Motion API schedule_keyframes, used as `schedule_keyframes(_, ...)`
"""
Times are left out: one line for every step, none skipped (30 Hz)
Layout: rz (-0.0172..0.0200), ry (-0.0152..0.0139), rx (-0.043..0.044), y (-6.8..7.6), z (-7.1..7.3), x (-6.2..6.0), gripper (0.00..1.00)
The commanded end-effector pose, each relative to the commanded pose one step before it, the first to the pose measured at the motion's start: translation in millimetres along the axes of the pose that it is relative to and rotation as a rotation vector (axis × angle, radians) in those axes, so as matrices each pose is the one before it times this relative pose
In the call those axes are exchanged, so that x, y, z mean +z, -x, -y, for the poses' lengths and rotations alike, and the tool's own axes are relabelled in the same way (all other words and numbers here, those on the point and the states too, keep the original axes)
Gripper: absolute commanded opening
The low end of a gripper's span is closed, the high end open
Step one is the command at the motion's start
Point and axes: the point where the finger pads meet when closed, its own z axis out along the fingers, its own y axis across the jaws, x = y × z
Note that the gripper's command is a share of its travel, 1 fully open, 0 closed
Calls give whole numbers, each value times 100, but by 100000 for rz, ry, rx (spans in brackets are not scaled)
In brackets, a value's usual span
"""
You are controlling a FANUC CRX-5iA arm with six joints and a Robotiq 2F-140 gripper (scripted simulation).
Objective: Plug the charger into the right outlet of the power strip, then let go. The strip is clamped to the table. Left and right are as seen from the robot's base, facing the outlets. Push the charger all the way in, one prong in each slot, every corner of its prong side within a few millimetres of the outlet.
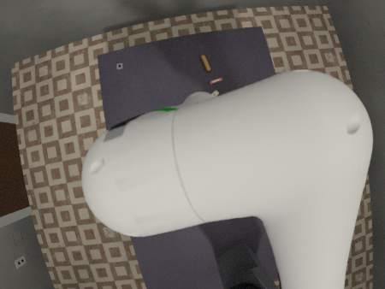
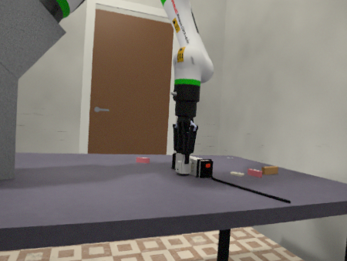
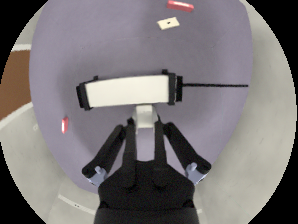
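Three small blocks (image 2: 254,172) near power strip (image 2: 191,166); fingers grip charger (image 3: 145,115).

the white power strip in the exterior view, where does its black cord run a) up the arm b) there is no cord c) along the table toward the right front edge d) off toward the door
c: the white power strip has a thin black cord leaving its black switch end and lying flat across the dark purple table toward its right front edge.
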Motion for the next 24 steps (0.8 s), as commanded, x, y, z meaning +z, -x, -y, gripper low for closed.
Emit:
schedule_keyframes(-141, 78, -20, -194, -44, -59, 10)
schedule_keyframes(0, 0, 0, 0, 0, 0, 10)
schedule_keyframes(0, 0, 0, 0, 0, 0, 10)
schedule_keyframes(0, 0, 0, -36, 0, 0, 10)
schedule_keyframes(0, 0, 0, -37, 0, 0, 10)
schedule_keyframes(0, 0, 0, -36, 0, 0, 10)
schedule_keyframes(0, 0, 0, -36, 0, 0, 10)
schedule_keyframes(0, 0, 0, -36, 0, 0, 10)
schedule_keyframes(0, 0, 0, -35, 0, 0, 10)
schedule_keyframes(0, 0, 0, -35, 0, 0, 10)
schedule_keyframes(0, 0, 0, -34, 0, 0, 10)
schedule_keyframes(0, 0, 0, -34, 0, 0, 10)
schedule_keyframes(0, 0, 0, -33, 0, 0, 10)
schedule_keyframes(0, 0, 0, -33, 0, 0, 10)
schedule_keyframes(0, 0, 0, -32, 0, 0, 10)
schedule_keyframes(0, 0, 0, -31, 0, 0, 10)
schedule_keyframes(0, 0, 0, -30, 0, 0, 10)
schedule_keyframes(0, 0, 0, -30, 0, 0, 10)
schedule_keyframes(0, 0, 0, 0, 0, 0, 10)
schedule_keyframes(0, 0, 0, 0, 0, 0, 10)
schedule_keyframes(0, 0, 0, -29, 0, 0, 10)
schedule_keyframes(0, 0, 0, -29, 0, 0, 10)
schedule_keyframes(0, 0, 0, -28, 0, 0, 10)
schedule_keyframes(0, 0, 0, -27, 0, 0, 10)
